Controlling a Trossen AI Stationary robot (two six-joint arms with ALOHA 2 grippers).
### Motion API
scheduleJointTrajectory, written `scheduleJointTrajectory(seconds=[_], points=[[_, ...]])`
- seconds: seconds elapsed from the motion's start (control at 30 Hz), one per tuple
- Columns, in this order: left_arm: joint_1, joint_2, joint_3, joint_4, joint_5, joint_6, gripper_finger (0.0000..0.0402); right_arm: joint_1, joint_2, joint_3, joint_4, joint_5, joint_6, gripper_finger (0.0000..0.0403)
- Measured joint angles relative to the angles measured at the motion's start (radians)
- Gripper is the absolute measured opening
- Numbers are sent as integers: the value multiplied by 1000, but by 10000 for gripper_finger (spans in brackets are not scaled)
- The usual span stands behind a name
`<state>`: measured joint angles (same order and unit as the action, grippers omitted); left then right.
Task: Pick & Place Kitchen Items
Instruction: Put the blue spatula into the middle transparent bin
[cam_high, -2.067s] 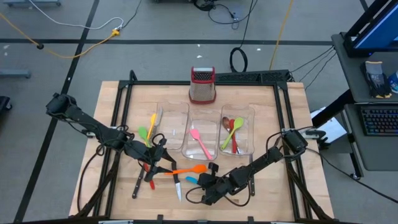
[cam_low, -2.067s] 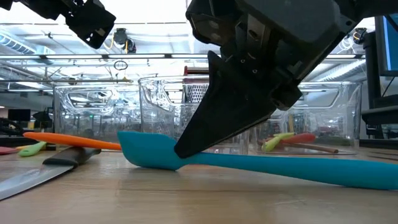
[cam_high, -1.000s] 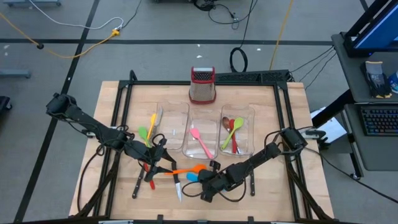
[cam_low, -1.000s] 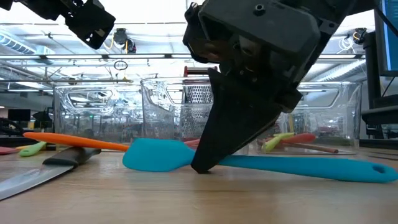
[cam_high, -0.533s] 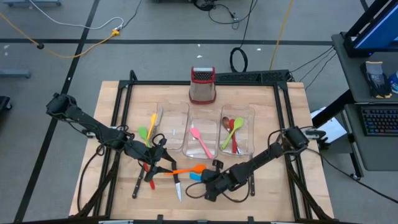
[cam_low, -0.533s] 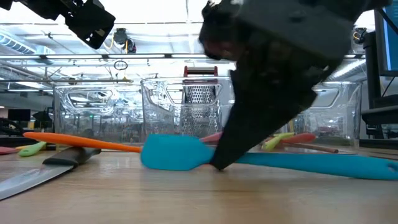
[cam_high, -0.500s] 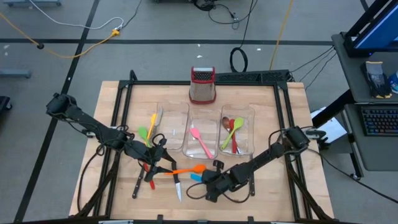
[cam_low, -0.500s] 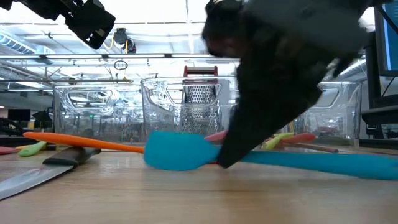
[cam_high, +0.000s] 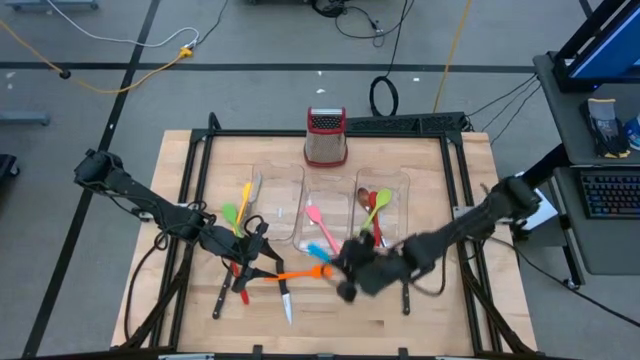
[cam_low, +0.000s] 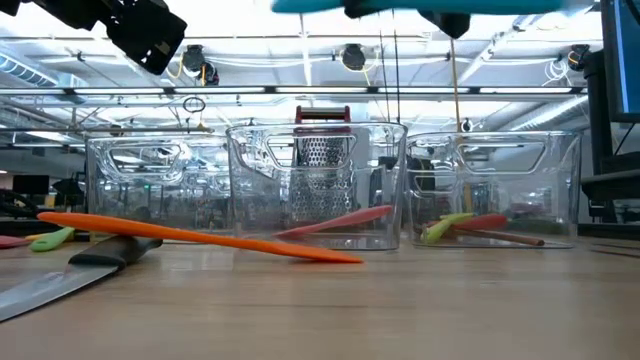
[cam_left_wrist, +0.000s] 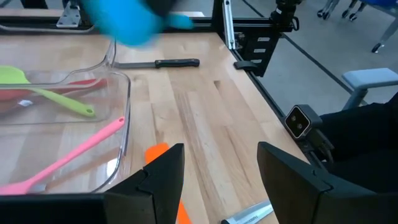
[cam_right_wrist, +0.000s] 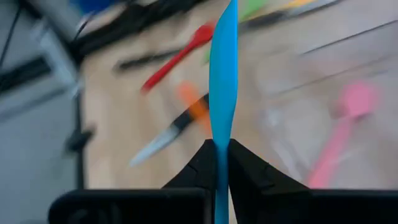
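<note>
**Above the bins: blue spatula aloft**

Above the near edge of the middle clear bin (cam_high: 322, 215), right gripper (cam_right_wrist: 217, 151) clamped on the blue spatula (cam_right_wrist: 222, 81), lifted clear of the table (cam_high: 440, 310); near the orange spatula (cam_high: 300, 273) and a black-handled knife (cam_high: 285, 300), left gripper (cam_left_wrist: 217, 163) hovering with fingers spread, nothing between them; pink spoon (cam_high: 320, 229) lying inside the middle bin.

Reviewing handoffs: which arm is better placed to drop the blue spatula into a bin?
The right: its gripper already holds the blue spatula lifted near the middle bin. The left gripper is open, hovering beside the orange spatula.
</note>
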<state>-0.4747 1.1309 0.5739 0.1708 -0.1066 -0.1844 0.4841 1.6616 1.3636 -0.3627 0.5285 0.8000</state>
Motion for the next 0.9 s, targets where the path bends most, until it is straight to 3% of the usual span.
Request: scheduleJointTrajectory(seconds=[0.2, 0.47, 0.9], points=[[0, 0, 0, 5, -31, 40, 207, -164, -100, 0, -46, -20, 105, 12], [0, 0, 0, 5, -52, 86, 207, -371, -74, 2, -33, -197, 154, 12], [-3, 0, 0, 5, -52, 81, 207, -450, 76, 1, 0, -278, 185, 12]])
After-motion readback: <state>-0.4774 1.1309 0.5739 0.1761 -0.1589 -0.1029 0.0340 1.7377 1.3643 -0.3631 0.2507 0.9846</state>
